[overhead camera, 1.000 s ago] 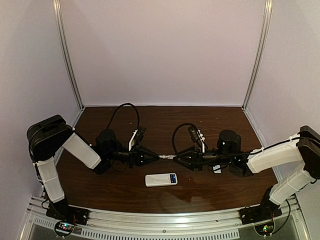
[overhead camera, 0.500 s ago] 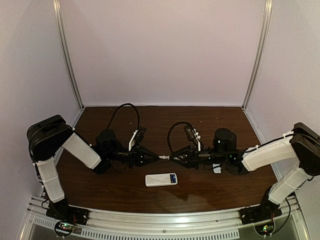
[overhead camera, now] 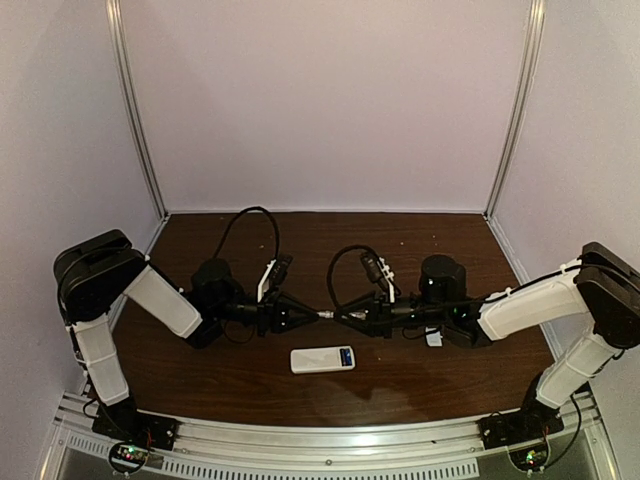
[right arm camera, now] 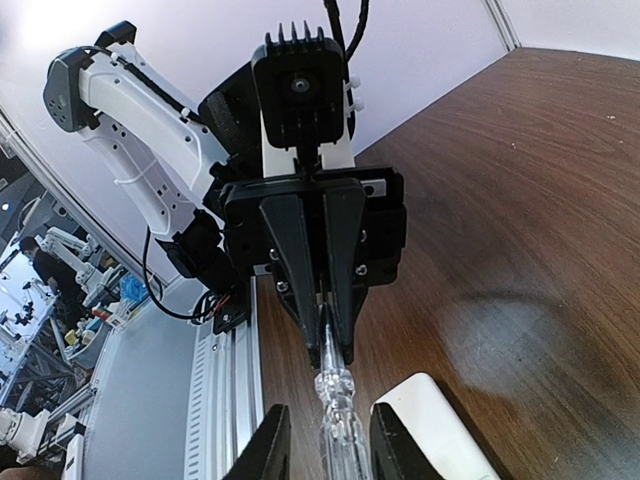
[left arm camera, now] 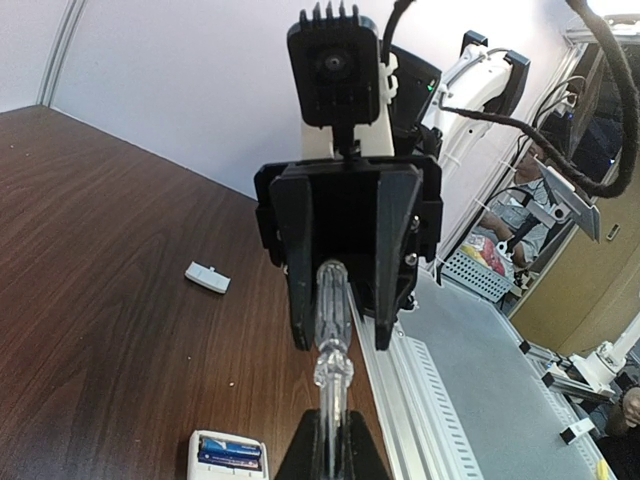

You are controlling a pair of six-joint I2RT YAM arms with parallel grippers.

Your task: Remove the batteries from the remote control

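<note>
The white remote control (overhead camera: 318, 360) lies on the table in front of both grippers, back open, with the blue batteries (overhead camera: 345, 356) in its compartment; the left wrist view shows the remote control (left arm camera: 205, 462) and batteries (left arm camera: 232, 455) too. My left gripper (overhead camera: 316, 314) is shut on the thin end of a clear screwdriver (overhead camera: 329, 315), held level above the table. My right gripper (overhead camera: 342, 316) faces it, jaws open on either side of the clear handle (right arm camera: 338, 420) with small gaps showing. One white end of the remote (right arm camera: 440, 435) shows beside my right fingers (right arm camera: 395, 440).
A small white cover piece (left arm camera: 207, 277) lies on the table under the right arm, and in the top view the cover (overhead camera: 433, 338) shows partly hidden. Metal rail (overhead camera: 320, 440) runs along the near edge. Purple walls enclose the back and sides.
My right arm has moved left toward the left gripper, and its jaws have narrowed around the screwdriver handle. The left arm and the remote have stayed put.
</note>
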